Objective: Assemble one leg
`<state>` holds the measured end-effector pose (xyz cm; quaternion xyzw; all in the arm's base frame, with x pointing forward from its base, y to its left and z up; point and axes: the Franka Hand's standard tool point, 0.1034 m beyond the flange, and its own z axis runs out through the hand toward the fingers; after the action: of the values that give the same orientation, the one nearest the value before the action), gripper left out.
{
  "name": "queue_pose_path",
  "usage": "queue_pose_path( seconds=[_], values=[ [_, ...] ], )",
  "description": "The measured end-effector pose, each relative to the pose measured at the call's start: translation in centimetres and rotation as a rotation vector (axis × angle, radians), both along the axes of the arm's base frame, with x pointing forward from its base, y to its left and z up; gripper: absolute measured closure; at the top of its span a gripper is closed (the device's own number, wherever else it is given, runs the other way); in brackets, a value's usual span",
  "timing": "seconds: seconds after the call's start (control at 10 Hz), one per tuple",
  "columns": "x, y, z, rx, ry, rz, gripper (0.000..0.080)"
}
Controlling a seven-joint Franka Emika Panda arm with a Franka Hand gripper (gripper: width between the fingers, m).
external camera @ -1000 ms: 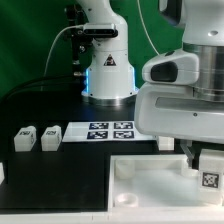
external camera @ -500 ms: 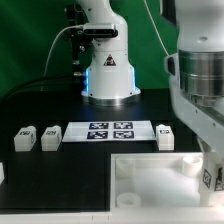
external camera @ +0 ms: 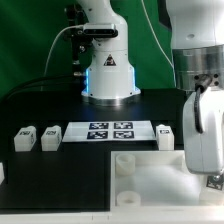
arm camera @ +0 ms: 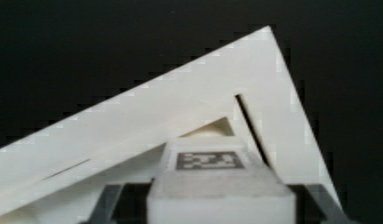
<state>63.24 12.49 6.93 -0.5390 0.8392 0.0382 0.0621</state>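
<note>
Gripper (arm camera: 207, 200) clamped on a leg (arm camera: 209, 170), tag facing the wrist camera. Directly beneath it lies the white tabletop (arm camera: 161, 125), one corner pointing away; black bench (arm camera: 81, 60) beyond.

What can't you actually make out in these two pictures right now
- Gripper, exterior view: the arm's own body covers the fingertips; no contact visible.
- Held leg, wrist view: the frame edge cuts it off, so its lower end is unseen. Tag pattern blurred.
- Large white square piece, exterior view: its far-right corner is behind the arm.
- Leg at the exterior view's left edge: cropped, only a sliver shows.
</note>
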Motion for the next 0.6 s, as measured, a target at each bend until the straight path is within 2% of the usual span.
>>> queue_pose_path(
  seconds=[0.2, 0.3, 0.4, 0.5, 0.6],
  values=[
    [-0.03, 0.0, -0.06, -0.003, -0.004, 0.038, 0.0257],
    [-0.09, 0.04, -0.13, -0.009, -0.012, 0.094, 0.0257],
    [-0.5, 0.28, -0.45, -0.029, -0.028, 0.174, 0.0172],
    [-0.78, 0.73, -0.28, -0.03, -0.029, 0.266, 0.0156],
    [-0.68, 0.92, -0.08, -0.056, -0.048, 0.454, 0.0156]
  ],
)
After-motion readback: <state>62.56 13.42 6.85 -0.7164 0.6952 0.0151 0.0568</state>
